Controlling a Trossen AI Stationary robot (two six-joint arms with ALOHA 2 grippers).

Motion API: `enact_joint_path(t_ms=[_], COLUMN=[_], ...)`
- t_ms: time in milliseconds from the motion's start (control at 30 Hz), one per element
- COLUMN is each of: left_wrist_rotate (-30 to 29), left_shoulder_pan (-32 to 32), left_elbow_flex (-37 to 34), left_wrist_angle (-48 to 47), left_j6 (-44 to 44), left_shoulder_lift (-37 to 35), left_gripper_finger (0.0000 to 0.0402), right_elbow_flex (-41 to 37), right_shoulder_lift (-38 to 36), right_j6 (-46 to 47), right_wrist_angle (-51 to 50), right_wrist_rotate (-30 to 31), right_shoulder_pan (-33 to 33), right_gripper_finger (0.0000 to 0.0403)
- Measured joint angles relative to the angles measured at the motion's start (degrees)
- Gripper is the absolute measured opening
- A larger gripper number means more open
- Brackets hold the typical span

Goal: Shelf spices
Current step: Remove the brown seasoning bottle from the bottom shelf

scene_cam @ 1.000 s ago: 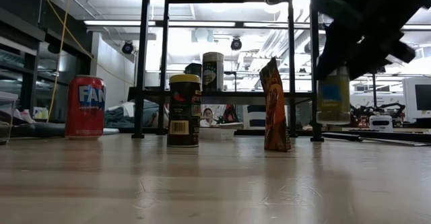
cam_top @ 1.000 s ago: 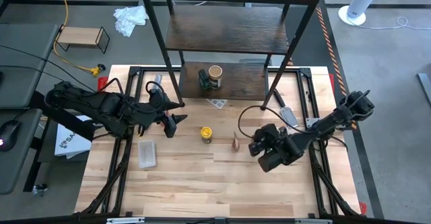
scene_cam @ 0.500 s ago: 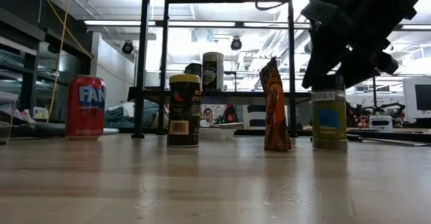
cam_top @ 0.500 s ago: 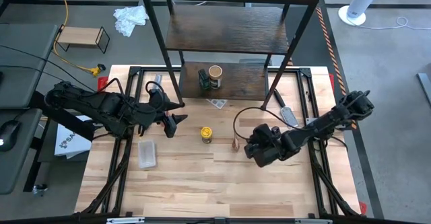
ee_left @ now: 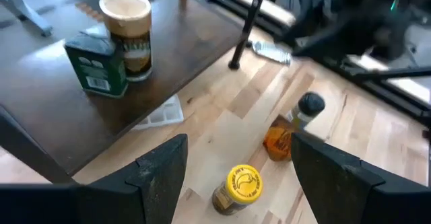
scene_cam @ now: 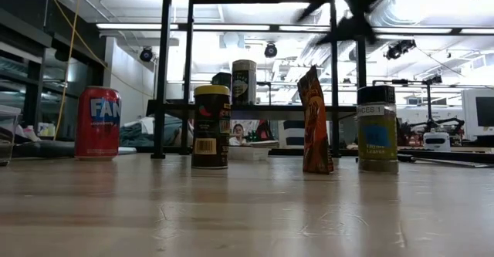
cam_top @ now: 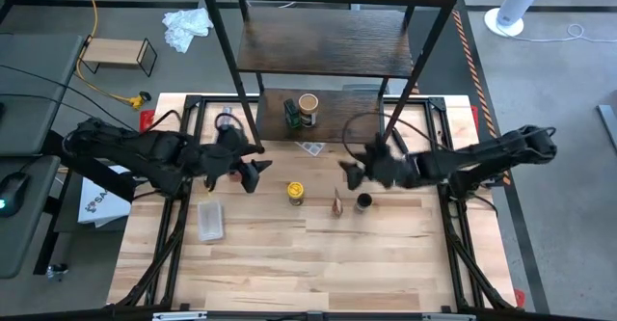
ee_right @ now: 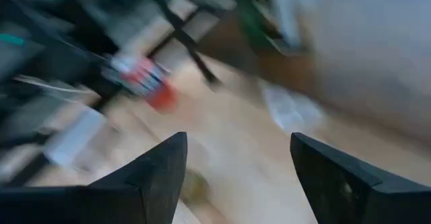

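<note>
The shelf [cam_top: 328,41] stands at the table's far edge. On its lowest board rest a tan-lidded jar [cam_top: 308,106] and a dark green box [cam_top: 292,117]. A yellow-lidded jar [cam_top: 295,193], an orange packet [cam_top: 336,203] and a dark-lidded jar [cam_top: 363,202] stand upright on the table. My right gripper [cam_top: 351,174] hangs open above the table, just far of the dark-lidded jar, touching nothing. My left gripper [cam_top: 256,167] waits open, left of the yellow-lidded jar [ee_left: 237,187].
A red can [scene_cam: 98,122] stands near the table's far left. A flat clear plastic piece [cam_top: 210,218] lies on the left half. A small light-wood rack [cam_top: 118,53] sits on the floor beyond the table. The near half of the table shows bare wood.
My right gripper carried the dark-lidded jar toward the table's left, set it upright to the right of the orange packet and let go. It then rose and swung toward the shelf at the far edge. The jar now stands alone on the table.
</note>
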Motion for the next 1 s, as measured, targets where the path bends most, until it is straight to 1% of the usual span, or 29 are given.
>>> enact_joint_path(t_ms=[67,100,200,267,367,533,633,733,833,1000], left_wrist_rotate=[2.9,3.9,5.2,5.3,5.5,5.7,6.1,6.5,7.6,10.6], left_shoulder_pan=[1.8,2.7,4.7,6.1,8.3,11.0,11.7,11.7,11.7,11.7], left_elbow_flex=[0.0,0.0,0.0,0.0,0.0,0.0,0.0,0.0,0.0,0.0], left_wrist_angle=[0.0,0.1,0.0,0.3,1.2,1.8,1.8,1.8,1.7,1.7], left_j6=[1.2,2.1,5.9,7.7,9.4,10.5,10.5,10.5,10.5,10.3], left_shoulder_lift=[1.3,2.0,4.0,5.1,6.3,6.4,5.8,5.0,4.9,4.9], left_gripper_finger=[0.0257,0.0257,0.0257,0.0257,0.0257,0.0257,0.0257,0.0257,0.0257,0.0257], right_elbow_flex=[0.5,1.5,7.7,13.2,22.2,36.4,42.8,46.8,48.8,48.8], right_shoulder_lift=[1.8,3.3,9.0,13.3,20.0,28.4,31.8,33.4,33.8,34.1], right_j6=[-7.5,-9.9,-15.4,-20.0,-27.0,-32.8,-33.7,-33.1,-28.2,-21.7], right_wrist_angle=[9.7,12.0,12.2,10.7,5.2,-5.8,-11.9,-14.7,-17.9,-23.4], right_wrist_rotate=[-3.3,-4.1,-5.3,-7.1,-7.4,-7.2,-6.9,-7.0,-7.6,-7.5], right_shoulder_pan=[-3.9,-5.8,-11.2,-14.0,-16.7,-19.7,-20.8,-21.5,-22.8,-25.3], right_gripper_finger=[0.0260,0.0260,0.0260,0.0260,0.0260,0.0260,0.0260,0.0260,0.0260,0.0260])
